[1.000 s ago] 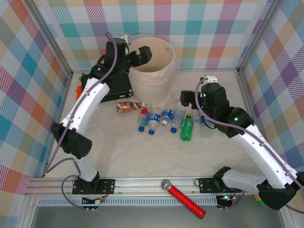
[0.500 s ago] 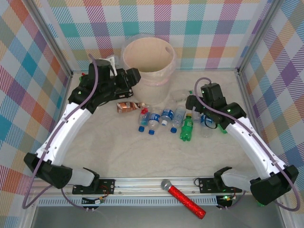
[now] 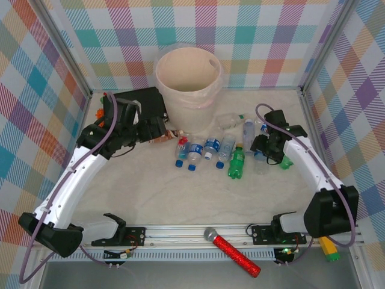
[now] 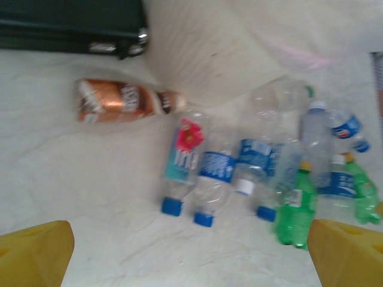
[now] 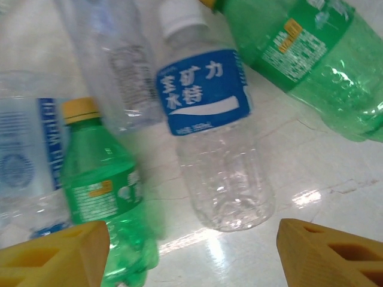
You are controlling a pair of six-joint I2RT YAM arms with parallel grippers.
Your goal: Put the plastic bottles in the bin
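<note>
Plastic bottles (image 3: 210,147) lie scattered, perhaps ten, before upright beige bin (image 3: 186,103).

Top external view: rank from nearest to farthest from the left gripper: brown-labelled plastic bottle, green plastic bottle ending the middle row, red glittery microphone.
1. Brown-labelled plastic bottle, just beside the left gripper, at the row's left end.
2. Green plastic bottle, at the row's right end.
3. Red glittery microphone, on the near rail.

The left gripper (image 3: 157,127) reached forward off a bent arm, jaws spread wide. The right gripper (image 3: 264,149) pointed downward off a folded arm, jaws apart.
</note>
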